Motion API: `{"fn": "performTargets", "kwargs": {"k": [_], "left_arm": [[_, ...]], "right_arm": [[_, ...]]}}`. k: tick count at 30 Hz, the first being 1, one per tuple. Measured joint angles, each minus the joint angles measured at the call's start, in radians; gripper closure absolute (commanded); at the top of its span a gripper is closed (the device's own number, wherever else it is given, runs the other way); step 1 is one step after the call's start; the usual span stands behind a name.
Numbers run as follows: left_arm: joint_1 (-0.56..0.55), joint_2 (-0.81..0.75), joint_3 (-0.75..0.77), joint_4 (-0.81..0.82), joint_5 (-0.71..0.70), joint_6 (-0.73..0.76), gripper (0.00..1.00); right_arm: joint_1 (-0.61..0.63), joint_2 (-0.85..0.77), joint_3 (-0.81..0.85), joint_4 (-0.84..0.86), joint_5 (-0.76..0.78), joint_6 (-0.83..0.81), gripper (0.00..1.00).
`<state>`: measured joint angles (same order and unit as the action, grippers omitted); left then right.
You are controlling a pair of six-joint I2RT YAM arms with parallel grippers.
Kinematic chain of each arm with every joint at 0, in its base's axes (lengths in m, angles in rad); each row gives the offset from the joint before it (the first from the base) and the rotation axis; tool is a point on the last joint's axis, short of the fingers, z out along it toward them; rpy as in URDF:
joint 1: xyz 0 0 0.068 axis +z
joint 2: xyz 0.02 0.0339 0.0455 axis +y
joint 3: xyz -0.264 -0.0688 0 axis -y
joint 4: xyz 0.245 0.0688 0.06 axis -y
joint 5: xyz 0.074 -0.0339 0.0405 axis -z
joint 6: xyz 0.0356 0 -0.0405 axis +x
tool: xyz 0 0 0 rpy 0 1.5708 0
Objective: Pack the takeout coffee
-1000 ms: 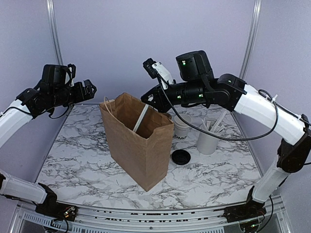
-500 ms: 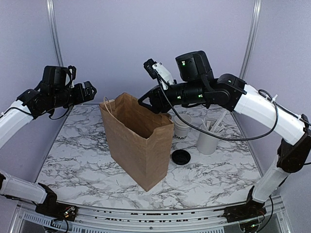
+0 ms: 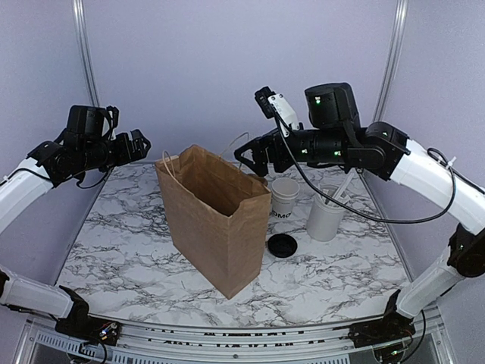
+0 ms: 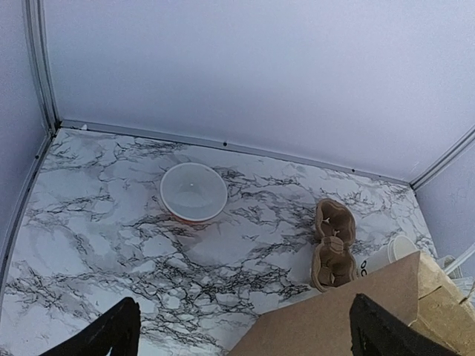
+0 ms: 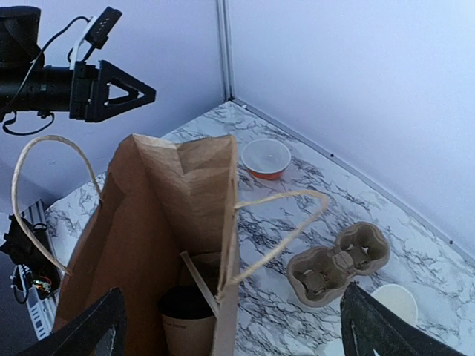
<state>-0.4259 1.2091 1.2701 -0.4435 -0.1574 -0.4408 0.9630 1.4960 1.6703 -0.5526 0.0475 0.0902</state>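
Observation:
A brown paper bag (image 3: 216,227) stands open at mid-table. Inside it (image 5: 171,245) I see a paper cup with a dark top (image 5: 185,319) and a white stick (image 5: 200,285) leaning beside it. Outside, right of the bag, stands a white cup with black lettering (image 3: 284,199), and a round black lid (image 3: 282,245) lies in front of it. My right gripper (image 3: 254,159) (image 5: 234,330) hovers open above the bag's right rim, holding nothing. My left gripper (image 3: 136,144) (image 4: 249,334) hangs open high at the left, well away from the bag (image 4: 356,319).
A white cylinder of white utensils (image 3: 327,212) stands right of the lettered cup. Behind the bag lie a brown two-cup carrier (image 5: 338,263) (image 4: 332,245) and a lidded red bowl (image 5: 266,158) (image 4: 194,193). The bag's string handles (image 5: 282,230) stick up.
The right gripper held a white stick over the bag, opened, and the stick dropped inside. The gripper then drew back up and to the right. The left arm stayed still.

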Motion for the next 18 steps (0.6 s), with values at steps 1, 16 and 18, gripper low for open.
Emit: {"fn": "performTargets", "kwargs": {"k": [1, 16, 18], "left_arm": [[0.002, 0.000, -0.005, 0.002, 0.000, -0.001, 0.01], [0.105, -0.019, -0.159, 0.062, 0.019, -0.071, 0.01], [0.123, -0.027, -0.203, 0.079, 0.019, -0.087, 0.01]], "right_arm": [[-0.017, -0.019, -0.025, 0.010, 0.000, 0.006, 0.01], [-0.399, -0.420, -0.573, 0.234, 0.095, 0.090, 0.00], [-0.483, -0.468, -0.669, 0.260, 0.087, 0.107, 0.00]]}}
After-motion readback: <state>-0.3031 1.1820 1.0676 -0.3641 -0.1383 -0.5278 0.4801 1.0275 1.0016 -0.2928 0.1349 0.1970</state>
